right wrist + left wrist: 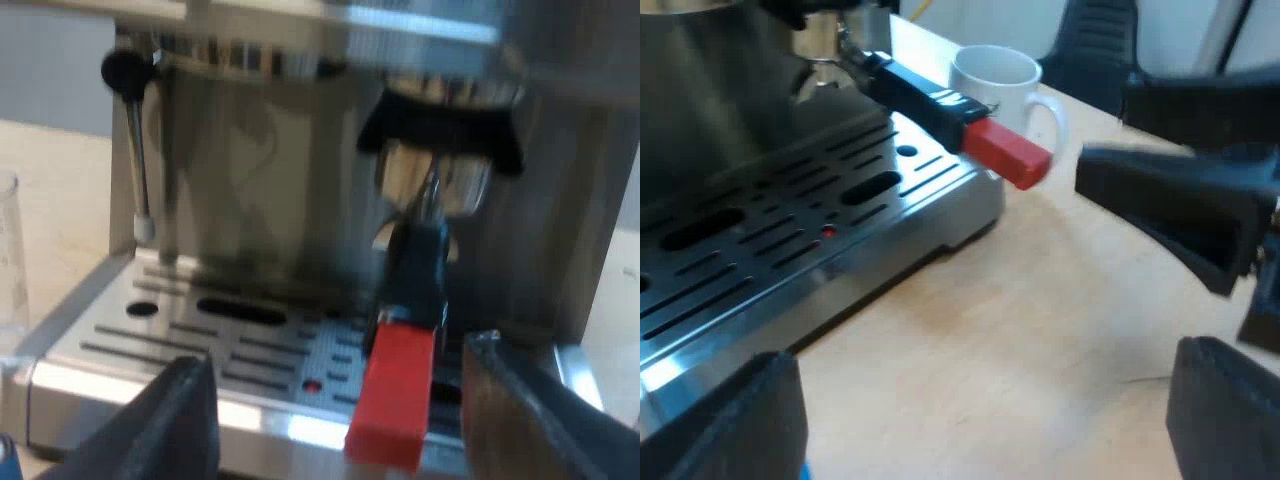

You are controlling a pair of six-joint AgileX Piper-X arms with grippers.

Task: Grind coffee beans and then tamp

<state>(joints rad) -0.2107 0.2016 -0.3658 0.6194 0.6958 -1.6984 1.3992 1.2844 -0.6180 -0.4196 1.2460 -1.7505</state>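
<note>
**Tally: single items and a pair of end effectors**

I count one espresso machine point(260, 200). It carries one metal holder point(437, 185), and that holder has one dark handle point(920, 92) with one red end point(1006, 153). The machine has one steam wand point(135, 150), topped by one black knob point(122, 70), and one slotted drip tray point(760, 250) with one small red light point(828, 232). There is one white mug point(1000, 85), one measuring glass point(10, 250) and one desk point(1020, 330). I have two end effectors, my left end effector point(985, 380) and my right end effector point(338, 355), each with two black fingers, so four fingers in all.
</note>
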